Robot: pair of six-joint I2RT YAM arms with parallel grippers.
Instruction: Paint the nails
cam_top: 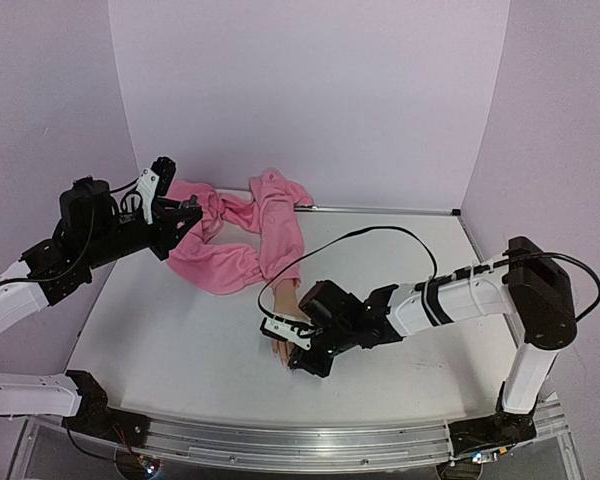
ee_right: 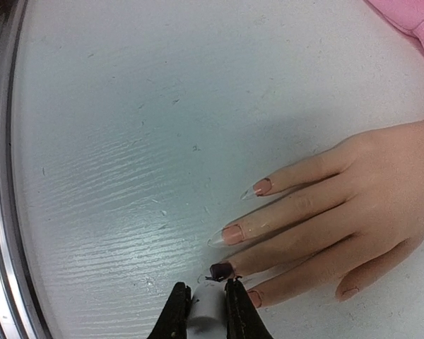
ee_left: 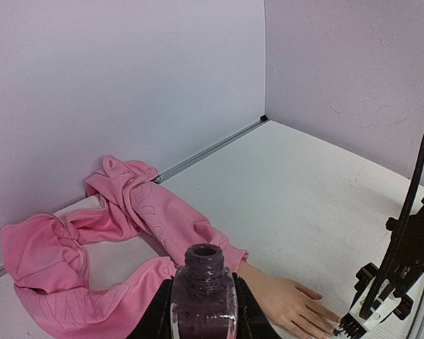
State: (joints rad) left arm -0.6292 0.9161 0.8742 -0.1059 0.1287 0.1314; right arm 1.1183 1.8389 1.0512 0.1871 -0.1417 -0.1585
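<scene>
Right claw (ee_right: pixel 201 314) pinched tight on the white brush (ee_right: pixel 208 300), its tip at the one dark nail (ee_right: pixel 221 270) just ahead. The other nails (ee_right: pixel 231 234) beyond look bare, so I'd say most is left. Left claw (ee_left: pixel 203 325) clamps the open polish bottle (ee_left: pixel 203 282), with the dummy hand (ee_left: pixel 290 304) just past it.

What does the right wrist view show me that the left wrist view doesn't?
Only right wrist: the nails close up, the dark nail among skin-toned ones, and the white brush handle. Only left wrist: the open polish bottle gripped in the left pincer. Both: the mannequin hand, pink sleeve and right pincer.
</scene>
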